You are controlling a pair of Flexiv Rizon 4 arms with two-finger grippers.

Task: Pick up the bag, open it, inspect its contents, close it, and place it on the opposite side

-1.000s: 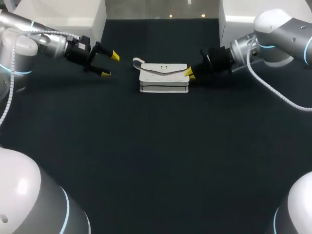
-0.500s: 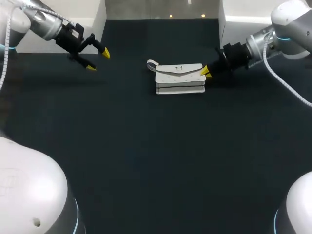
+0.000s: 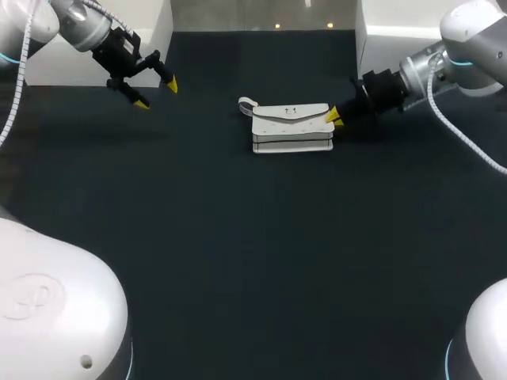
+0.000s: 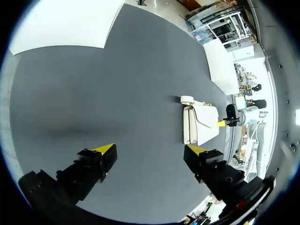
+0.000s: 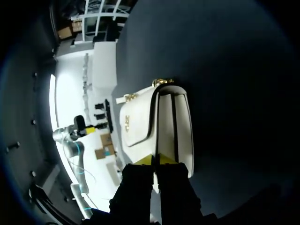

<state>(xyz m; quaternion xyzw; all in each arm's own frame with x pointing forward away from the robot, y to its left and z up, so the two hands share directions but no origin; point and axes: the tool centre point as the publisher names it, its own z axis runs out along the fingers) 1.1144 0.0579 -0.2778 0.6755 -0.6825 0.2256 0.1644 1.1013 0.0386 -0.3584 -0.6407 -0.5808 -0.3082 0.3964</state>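
Head view: the white bag (image 3: 291, 127) is seen lying flat on the dark table (image 3: 238, 253), toward its far middle. Its right end is pinched between the nearly closed yellow tips of the right gripper (image 3: 334, 117). The left gripper (image 3: 156, 94) is held spread wide at the far left, well apart from the bag.

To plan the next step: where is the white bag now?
In the head view the white bag lies at the far middle of the table, the right pincer closed on its right end, the left pincer far off to its left.
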